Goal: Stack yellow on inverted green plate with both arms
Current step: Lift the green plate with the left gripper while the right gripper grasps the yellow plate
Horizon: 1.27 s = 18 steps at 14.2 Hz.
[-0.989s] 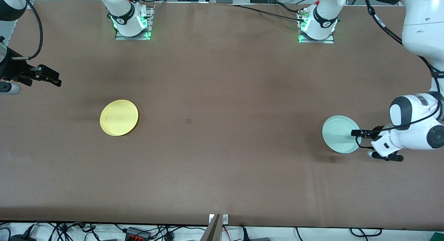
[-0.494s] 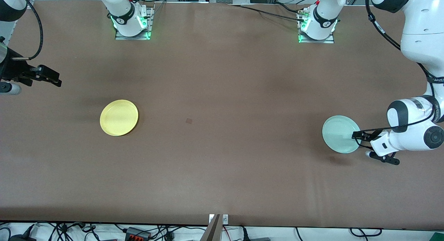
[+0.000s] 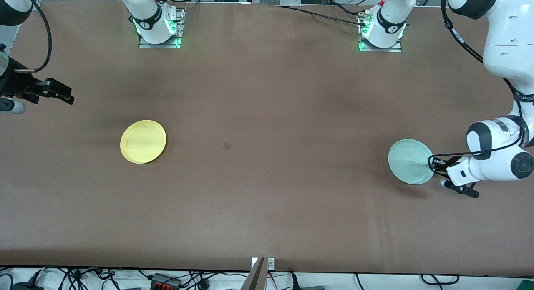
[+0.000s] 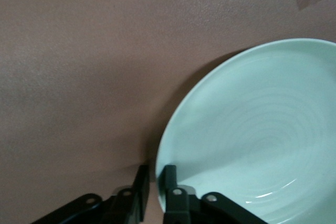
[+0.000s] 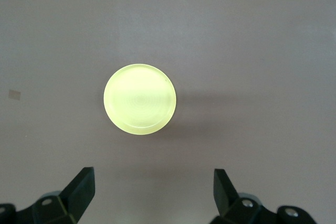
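The pale green plate lies rim up on the table toward the left arm's end; the left wrist view shows its ringed inner face. My left gripper is low at the plate's edge, closing on the rim, with one finger inside the plate and the other outside. The yellow plate lies rim up toward the right arm's end. My right gripper hangs open in the air, over the table beside the yellow plate, holding nothing.
The brown table carries only the two plates, far apart. A small dark square mark sits near the middle. Both arm bases stand along the table's edge farthest from the front camera.
My left gripper has come down at the green plate's edge and is closing its fingers on the rim. The right arm has stayed still.
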Motion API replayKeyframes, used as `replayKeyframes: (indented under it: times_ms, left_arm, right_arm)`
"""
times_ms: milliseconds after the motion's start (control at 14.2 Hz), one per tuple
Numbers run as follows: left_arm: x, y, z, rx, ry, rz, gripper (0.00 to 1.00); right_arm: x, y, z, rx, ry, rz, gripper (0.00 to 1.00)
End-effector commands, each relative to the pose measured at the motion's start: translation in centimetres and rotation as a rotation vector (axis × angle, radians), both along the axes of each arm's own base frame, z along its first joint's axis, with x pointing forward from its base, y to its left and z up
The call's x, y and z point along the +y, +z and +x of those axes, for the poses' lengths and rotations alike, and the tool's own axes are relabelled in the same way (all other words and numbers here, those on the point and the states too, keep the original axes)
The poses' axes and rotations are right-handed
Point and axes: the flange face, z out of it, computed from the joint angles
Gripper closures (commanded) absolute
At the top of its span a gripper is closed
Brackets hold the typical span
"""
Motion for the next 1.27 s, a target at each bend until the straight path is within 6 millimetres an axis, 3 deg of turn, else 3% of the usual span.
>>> replayKeyframes:
  times_ms: [0,141,424,636,777,989,1059,1201]
  left_arm:
    - [0.0,0.3,0.3,-0.016,-0.008,-0.034,0.98]
    - [-0.5,1.1,0.5,-0.018,-0.004,-0.043,0.98]
    - [-6.7,9.6,1.0,0.036,-0.003,-0.006,0.99]
    - [-12.1,16.0,0.8,0.042,-0.056,0.129,0.99]
    - [-17.0,19.4,0.1,0.088,-0.033,0.175,0.99]
    - [-26.2,24.1,-1.2,0.128,0.021,0.306,0.99]
    - [-29.7,24.9,-2.0,0.125,0.021,0.346,0.99]
    - [-35.3,25.4,-3.6,0.088,0.071,0.445,0.99]
  right_arm:
    - [-0.1,0.3,-0.4,-0.001,0.008,0.001,0.0]
    - [-0.2,0.2,-0.3,0.002,0.007,0.001,0.0]
    - [0.6,0.2,-0.1,-0.007,0.018,0.017,0.0]
    - [0.3,-0.5,-0.1,0.019,0.005,0.019,0.0]
    - [0.0,-2.5,0.9,0.057,-0.005,0.026,0.0]
    - [-0.3,-5.4,2.1,0.098,0.004,0.011,0.0]
    - [-0.7,-6.6,2.4,0.121,0.001,0.007,0.0]
    - [-2.4,-11.4,3.5,0.198,-0.028,0.008,0.0]
